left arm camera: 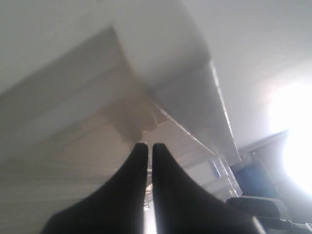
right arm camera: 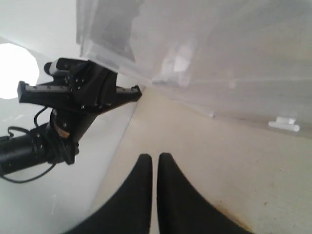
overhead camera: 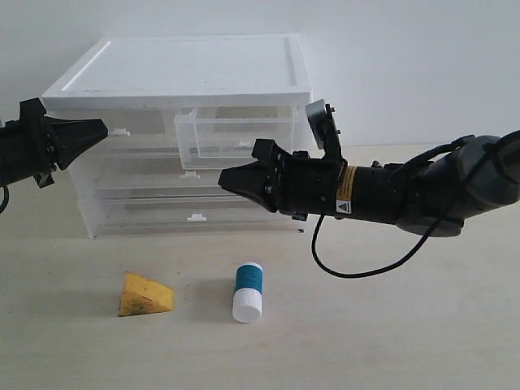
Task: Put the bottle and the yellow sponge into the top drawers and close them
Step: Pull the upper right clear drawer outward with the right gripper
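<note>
The bottle (overhead camera: 248, 292), teal with a white cap, lies on the table in front of the cabinet. To its left lies the yellow sponge (overhead camera: 145, 295). The right top drawer (overhead camera: 244, 128) is pulled out and looks empty; the left top drawer (overhead camera: 150, 122) is pushed in. My left gripper (overhead camera: 104, 127) is shut and empty, its tips close to the left drawer's white tab handle (overhead camera: 119, 131). In the left wrist view the left gripper (left arm camera: 146, 145) faces the blurred cabinet. My right gripper (overhead camera: 221, 177) is shut on nothing, hovering below the open drawer's front. In its own view the right gripper (right arm camera: 155, 156) is over bare table.
The white-topped cabinet (overhead camera: 187, 69) stands at the back left, with two full-width clear drawers (overhead camera: 187, 191) shut below the top ones. A black cable (overhead camera: 357, 264) loops under the right arm. The left arm (right arm camera: 78, 92) and a drawer tab (right arm camera: 284, 124) show in the right wrist view.
</note>
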